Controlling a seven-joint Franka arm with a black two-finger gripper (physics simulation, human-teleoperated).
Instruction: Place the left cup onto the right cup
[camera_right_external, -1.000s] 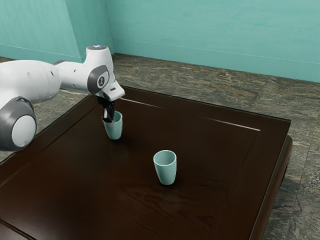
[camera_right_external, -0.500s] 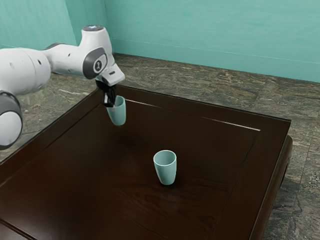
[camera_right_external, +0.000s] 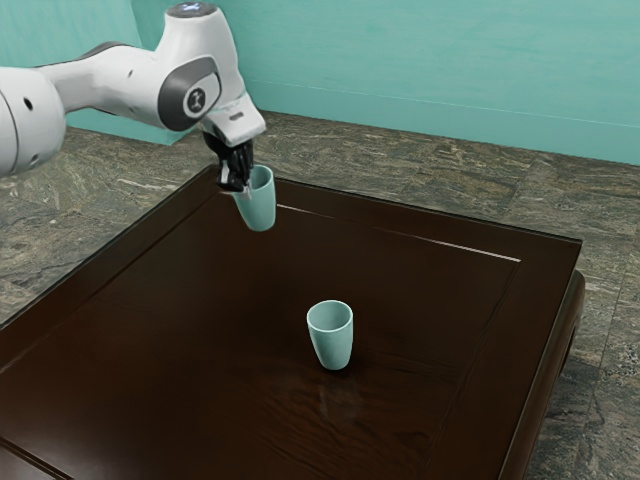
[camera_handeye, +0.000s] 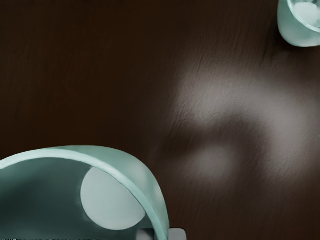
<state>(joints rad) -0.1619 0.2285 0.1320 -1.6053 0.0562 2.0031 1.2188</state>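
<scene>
My gripper (camera_right_external: 238, 178) is shut on the rim of a pale teal cup (camera_right_external: 258, 200), which hangs tilted well above the dark table near its far left side. The same held cup (camera_handeye: 90, 200) shows large and blurred just under my hand in the wrist view, its inside bottom visible. A second teal cup (camera_right_external: 330, 334) stands upright near the middle of the table, lower and to the exterior view's right of the held one. In the wrist view that standing cup (camera_handeye: 300, 22) sits far off from the held cup.
The dark wooden table (camera_right_external: 450, 330) has a raised rim along its edges. Stone floor (camera_right_external: 450, 180) and a teal wall (camera_right_external: 420, 60) lie behind. My white arm (camera_right_external: 110, 80) reaches in from the exterior view's upper left.
My gripper has lifted the held cup off the table and carried it up and toward the exterior view's right. The standing cup has not moved.
</scene>
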